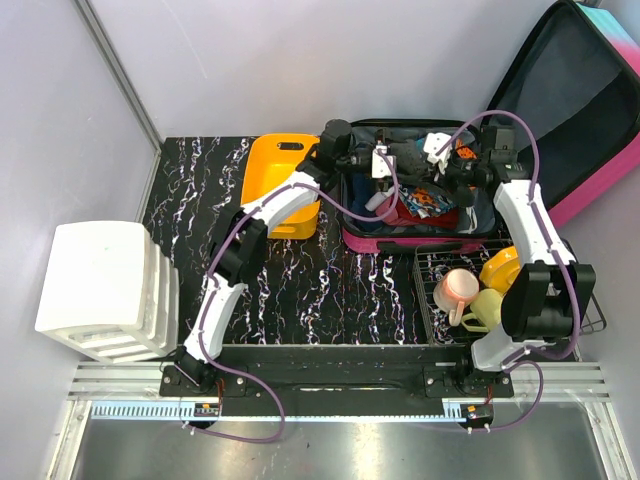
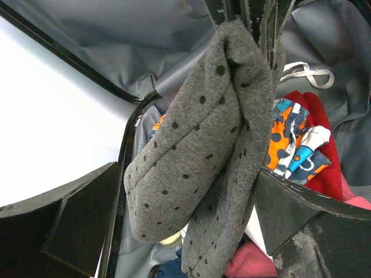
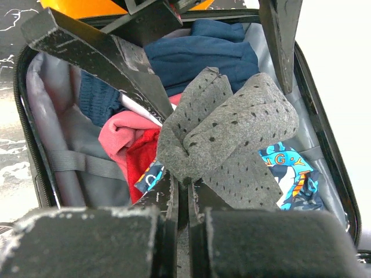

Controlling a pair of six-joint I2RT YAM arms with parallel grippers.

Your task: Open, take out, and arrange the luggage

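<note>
The luggage (image 1: 590, 110) lies open at the back of the table, its pink lid leaning up to the right and its base (image 1: 400, 243) full of clothes. My right gripper (image 3: 186, 182) is shut on a fold of a grey dotted cloth (image 3: 232, 127), which hangs above the clothes. In the left wrist view that cloth (image 2: 197, 150) dangles between the wide-apart fingers of my open left gripper (image 2: 188, 202); whether they touch it I cannot tell. From above, both grippers (image 1: 385, 165) (image 1: 440, 165) meet over the luggage base.
Red (image 3: 136, 150), navy (image 3: 203, 55) and blue-orange patterned (image 3: 293, 179) clothes lie in the grey lining (image 3: 58, 110). An orange bin (image 1: 280, 180) stands left of the luggage. A wire rack (image 1: 590, 300) with cups and a bowl sits front right. A white block (image 1: 100, 290) stands at the left.
</note>
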